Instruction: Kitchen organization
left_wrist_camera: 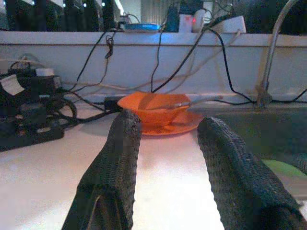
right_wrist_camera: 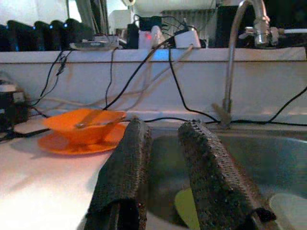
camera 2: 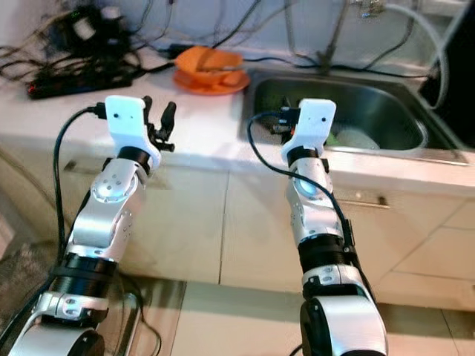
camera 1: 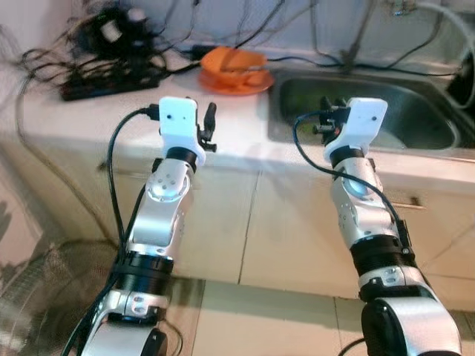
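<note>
Surface [camera 1: 89, 119]: pale top running across the head views; its front edge passes just beyond both wrists, cabinet fronts below it.
Left gripper [camera 1: 210, 126]: raised at the front edge of the surface, over its bare part. Jaws parted with a clear gap, holding nothing.
Right gripper [camera 1: 324, 117]: raised at the near rim of the sink. Jaws a little apart, narrower than the left pair, nothing between them.
Orange bowl [camera 1: 236, 61]: at 12 o'clock from the left gripper, well apart from it, sitting on an orange plate [camera 1: 223, 85]. A metal utensil [left_wrist_camera: 187, 102] rests in the bowl.
Sink [camera 1: 415, 89]: steel basin sunk in the surface, at 3 o'clock from the bowl; the plate's edge lies just beside the sink's left rim. A green item [right_wrist_camera: 184, 208] and a pale dish [right_wrist_camera: 290, 211] lie inside.
Faucet [right_wrist_camera: 235, 52]: rises at the back rim of the sink, 12 o'clock from the right gripper.
Cable tangle [camera 1: 111, 52]: black power strip and cords at 10 o'clock from the left gripper, along the back wall.
Open room: bare stretch of surface between left gripper and plate.
Floor [camera 1: 260, 319]: tiled, between the two arms.
</note>
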You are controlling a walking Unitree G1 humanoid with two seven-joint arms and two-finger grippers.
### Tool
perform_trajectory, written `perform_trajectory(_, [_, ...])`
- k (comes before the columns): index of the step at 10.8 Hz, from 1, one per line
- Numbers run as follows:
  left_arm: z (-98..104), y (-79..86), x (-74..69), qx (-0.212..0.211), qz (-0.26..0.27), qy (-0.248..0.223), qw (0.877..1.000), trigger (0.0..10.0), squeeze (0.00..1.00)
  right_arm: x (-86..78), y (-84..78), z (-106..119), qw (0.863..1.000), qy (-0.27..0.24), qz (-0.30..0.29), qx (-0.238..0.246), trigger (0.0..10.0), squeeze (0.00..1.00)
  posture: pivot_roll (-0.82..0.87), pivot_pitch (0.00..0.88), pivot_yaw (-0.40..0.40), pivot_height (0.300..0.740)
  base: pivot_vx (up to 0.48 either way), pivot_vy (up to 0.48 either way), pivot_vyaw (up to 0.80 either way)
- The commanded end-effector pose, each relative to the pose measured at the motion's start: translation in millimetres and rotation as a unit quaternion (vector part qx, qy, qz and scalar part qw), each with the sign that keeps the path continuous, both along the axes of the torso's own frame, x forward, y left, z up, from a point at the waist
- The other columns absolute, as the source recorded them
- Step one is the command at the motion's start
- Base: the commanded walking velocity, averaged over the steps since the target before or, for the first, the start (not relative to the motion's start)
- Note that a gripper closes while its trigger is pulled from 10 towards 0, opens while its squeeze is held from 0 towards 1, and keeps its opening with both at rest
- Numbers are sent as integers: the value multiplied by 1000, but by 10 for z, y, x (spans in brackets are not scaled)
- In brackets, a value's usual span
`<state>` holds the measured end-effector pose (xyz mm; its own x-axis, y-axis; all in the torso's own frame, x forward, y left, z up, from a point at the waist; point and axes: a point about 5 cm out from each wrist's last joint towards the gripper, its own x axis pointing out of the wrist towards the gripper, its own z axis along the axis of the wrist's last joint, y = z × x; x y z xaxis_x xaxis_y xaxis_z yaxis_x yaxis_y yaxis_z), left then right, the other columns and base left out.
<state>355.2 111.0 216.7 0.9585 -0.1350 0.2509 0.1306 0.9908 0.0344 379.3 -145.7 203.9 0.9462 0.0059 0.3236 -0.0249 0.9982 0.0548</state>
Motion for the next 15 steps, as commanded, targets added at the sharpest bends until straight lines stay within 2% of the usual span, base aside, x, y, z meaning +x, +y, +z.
perform_trajectory(1, [30,-35,0,1,-2,-6,1000,10000,0,0,-56,38,1000,-3,-10,9,10000,0,118,73,-20,740,450,0,0])
perform_trajectory(8, [66,-34,7,2,-2,-12,1000,10000,0,11,-56,52,1000,0,-11,9,10000,0,122,70,-25,740,450,0,0])
perform_trajectory(9, [70,-27,7,1,-1,-13,1000,10000,0,11,-52,51,1000,0,-7,9,10000,0,121,70,-26,740,450,0,-800])
perform_trajectory(12, [93,-46,2,3,-5,-20,1000,10000,0,1,-38,78,1000,-11,-5,7,10000,0,123,71,-26,740,426,0,0])
perform_trajectory(15, [126,-73,-23,-3,-10,-32,999,10000,0,1,-53,79,1000,-11,-8,12,10000,0,121,70,-26,740,0,0,0])
